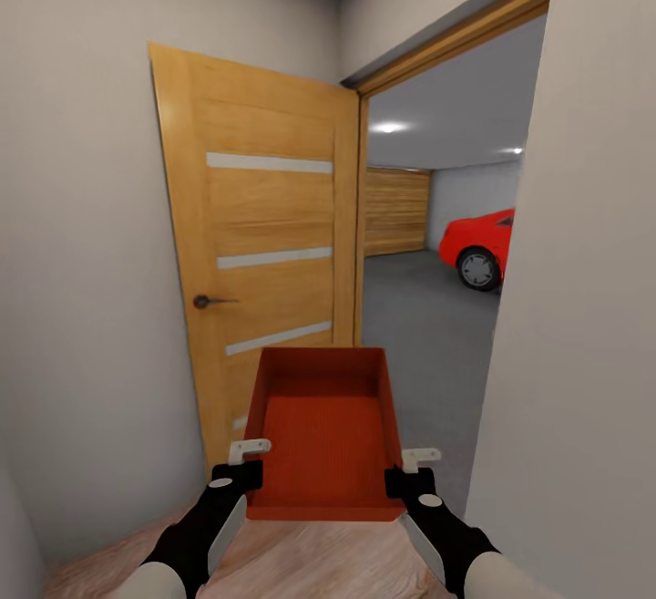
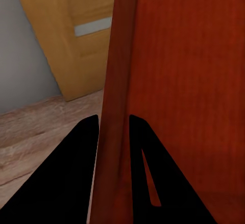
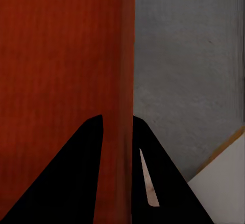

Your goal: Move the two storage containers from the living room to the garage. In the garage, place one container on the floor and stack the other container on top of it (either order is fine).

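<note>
Nearest the onlooker, the two black arms are reaching forward over a strip of light wood-plank flooring (image 1: 292, 562). The left tool (image 1: 239, 464) is clamping the left wall of a red-orange storage container (image 1: 325, 435), and the right tool (image 1: 410, 471) is clamping its right wall; the bin is hanging between them, clear of the ground, open side up and its far end tipping slightly upward.

In the left wrist view, the left tool (image 2: 113, 127) is showing one dark finger on each side of the container wall (image 2: 120, 81), pressing against it. In the right wrist view, the right tool (image 3: 117, 127) is gripping the opposite wall (image 3: 122, 55) in the same way, one finger inside and one outside.

Just beyond the bin, a tan door (image 1: 264, 253) with pale glass slats and a dark handle (image 1: 208, 302) is standing swung open against the left wall. Beside it, the wooden door frame (image 1: 363, 216) is opening onto the garage, where the dark grey floor (image 1: 419, 325) is stretching away. Farther in, a red car (image 1: 478, 243) is sitting at the right, partly hidden by the near wall. At the back, a wood-plank garage door (image 1: 396, 211) is closing off the room under lit ceiling lamps (image 1: 390, 128).
</note>
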Controlling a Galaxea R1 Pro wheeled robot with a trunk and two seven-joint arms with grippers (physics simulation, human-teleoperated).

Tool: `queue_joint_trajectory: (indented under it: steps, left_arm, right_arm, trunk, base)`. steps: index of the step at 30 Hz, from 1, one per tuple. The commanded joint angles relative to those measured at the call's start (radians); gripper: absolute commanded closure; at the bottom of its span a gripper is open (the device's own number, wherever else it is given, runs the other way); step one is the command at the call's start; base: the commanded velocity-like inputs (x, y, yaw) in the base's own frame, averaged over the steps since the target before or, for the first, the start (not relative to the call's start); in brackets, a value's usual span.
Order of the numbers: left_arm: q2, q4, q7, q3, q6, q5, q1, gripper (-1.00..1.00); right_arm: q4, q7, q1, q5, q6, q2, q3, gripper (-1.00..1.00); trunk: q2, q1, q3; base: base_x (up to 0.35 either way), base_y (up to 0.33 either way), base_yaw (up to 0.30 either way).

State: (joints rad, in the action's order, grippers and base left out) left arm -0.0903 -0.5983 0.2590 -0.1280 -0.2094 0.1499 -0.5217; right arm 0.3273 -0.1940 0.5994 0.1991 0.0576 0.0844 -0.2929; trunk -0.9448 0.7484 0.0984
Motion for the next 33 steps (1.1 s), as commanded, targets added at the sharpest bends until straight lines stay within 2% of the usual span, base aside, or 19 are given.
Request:
queue_joint_trajectory:
  steps: [1,14,26,33]
  left_arm:
    - [0.069,-0.002,0.036,0.065,-0.008,-0.001,0.0,1.0]
    - [0.069,-0.004,0.037,0.065,-0.008,-0.001,0.0,1.0]
    - [0.067,-0.012,0.037,0.065,-0.008,-0.001,0.0,1.0]
    - [0.069,-0.006,0.037,0.066,-0.008,-0.001,0.0,1.0]
  right_arm:
    - [0.011,-0.002,0.002,0.003,0.002,0.0,0.008,1.0]
    - [0.01,-0.002,0.002,0.002,0.002,0.0,0.008,1.0]
    - [0.011,-0.002,0.002,0.002,0.002,0.0,0.008,1.0]
    - [0.011,-0.002,0.002,0.002,0.002,0.0,0.008,1.0]
  trunk:
    - [-0.001,0.001,0.002]
    - [-0.001,0.001,0.002]
    - [-0.001,0.001,0.002]
    - [-0.001,0.001,0.002]
  base:
    - [0.241,0.235,-0.245]
    - [0.228,0.216,-0.245]
    - [0.024,0.019,-0.245]
    - [0.209,0.144,-0.245]
